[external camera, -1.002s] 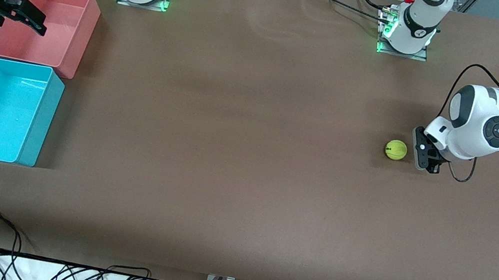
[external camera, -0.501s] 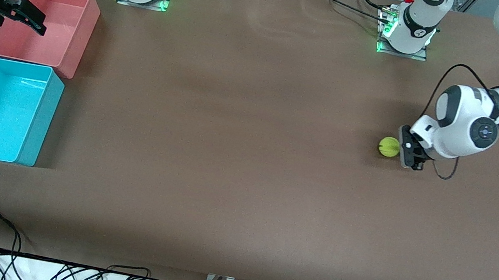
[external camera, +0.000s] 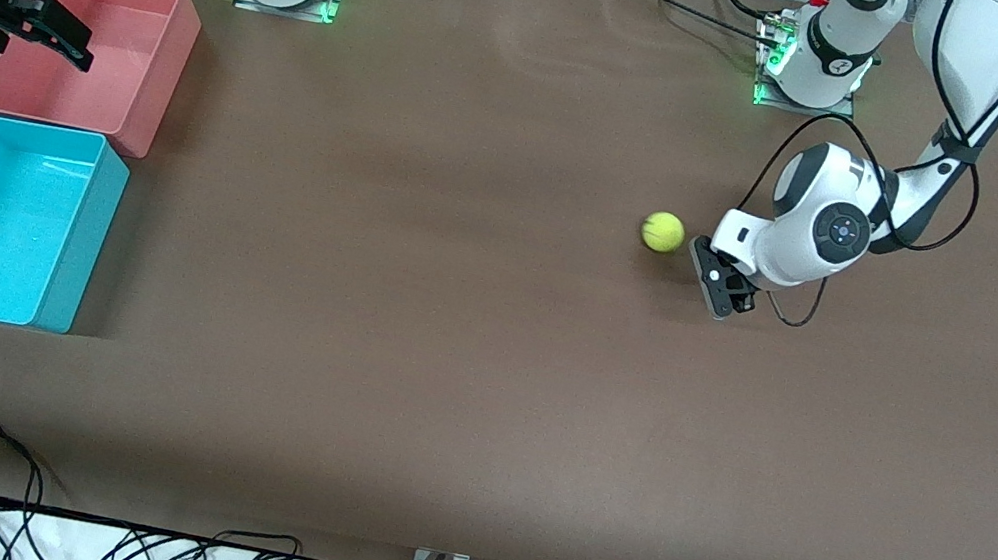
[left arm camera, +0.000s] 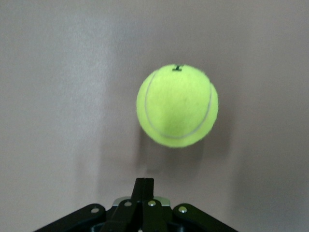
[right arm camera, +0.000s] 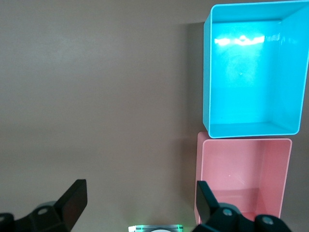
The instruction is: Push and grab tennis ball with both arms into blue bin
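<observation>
In the front view the left hand (external camera: pixel 722 282) shows only as a dark block under its white wrist, low at the desk (external camera: pixel 445 362), and its fingers cannot be made out there; the left wrist view settles it, with the two fingertips (left arm camera: pixel 144 186) pressed together, clenched on nothing. The tennis ball (external camera: pixel 663 232) lies on the bare desk just beside that hand, on the side toward the right arm's end, with a small gap between them; up close the ball (left arm camera: pixel 177 105) shows its pale seam and a small dark mark near its edge, which the front view does not resolve. The right hand (external camera: pixel 54 33) hangs over the edge of the pink bin (external camera: pixel 160 61), its arm cut off at the picture's border, waiting; the right wrist view shows its fingers (right arm camera: pixel 72 200) spread wide apart, released. That view also looks straight down into the blue bin (right arm camera: pixel 208 72), which holds nothing and stands just beside the pink bin (right arm camera: pixel 200 183). In the front view the blue bin (external camera: pixel 93 253) sits nearer the camera than the pink one, at the right arm's end, well apart from the ball.
</observation>
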`<state>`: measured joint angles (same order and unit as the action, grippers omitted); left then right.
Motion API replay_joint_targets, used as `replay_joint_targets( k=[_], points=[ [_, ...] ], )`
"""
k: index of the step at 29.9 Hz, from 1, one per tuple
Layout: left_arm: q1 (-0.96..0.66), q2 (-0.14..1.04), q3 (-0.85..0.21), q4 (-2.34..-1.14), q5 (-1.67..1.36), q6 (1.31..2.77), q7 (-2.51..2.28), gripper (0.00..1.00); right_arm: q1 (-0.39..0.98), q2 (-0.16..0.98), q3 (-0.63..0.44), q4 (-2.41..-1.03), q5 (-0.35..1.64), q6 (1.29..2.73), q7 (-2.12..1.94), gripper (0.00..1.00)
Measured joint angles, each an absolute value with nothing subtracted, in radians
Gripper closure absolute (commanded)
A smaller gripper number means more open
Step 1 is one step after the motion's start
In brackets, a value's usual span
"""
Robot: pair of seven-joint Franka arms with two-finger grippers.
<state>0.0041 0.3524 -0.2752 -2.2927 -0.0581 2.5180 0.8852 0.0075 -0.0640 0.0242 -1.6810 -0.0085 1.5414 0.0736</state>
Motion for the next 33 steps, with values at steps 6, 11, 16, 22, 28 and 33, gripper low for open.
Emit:
replay_joint_targets(
  k=[6,11,16,22,28,33],
  points=[
    [0.058,0.348,-0.262,-2.288,-0.054,2.507,0.931,1.00,0.008,-0.064,0.024,-1.681,-0.009,1.541,0.074,0.00],
    [0.078,0.337,-0.261,-2.284,-0.054,2.489,0.946,1.00,0.008,-0.064,0.024,-1.681,-0.009,1.541,0.074,0.00],
    [0.078,0.309,-0.259,-2.281,-0.054,2.465,0.946,1.00,0.008,-0.064,0.024,-1.681,-0.009,1.541,0.074,0.00],
    [0.078,0.259,-0.242,-2.279,-0.017,2.436,0.946,1.00,0.008,-0.064,0.029,-1.681,-0.009,1.505,0.074,0.00],
    [0.078,0.212,-0.225,-2.278,0.025,2.421,0.946,1.00,0.009,-0.064,0.037,-1.682,-0.009,1.407,0.074,0.00],
    [0.078,0.188,-0.217,-2.278,0.028,2.418,0.946,1.00,0.016,-0.063,0.039,-1.699,-0.009,1.293,0.073,0.00]
  ],
)
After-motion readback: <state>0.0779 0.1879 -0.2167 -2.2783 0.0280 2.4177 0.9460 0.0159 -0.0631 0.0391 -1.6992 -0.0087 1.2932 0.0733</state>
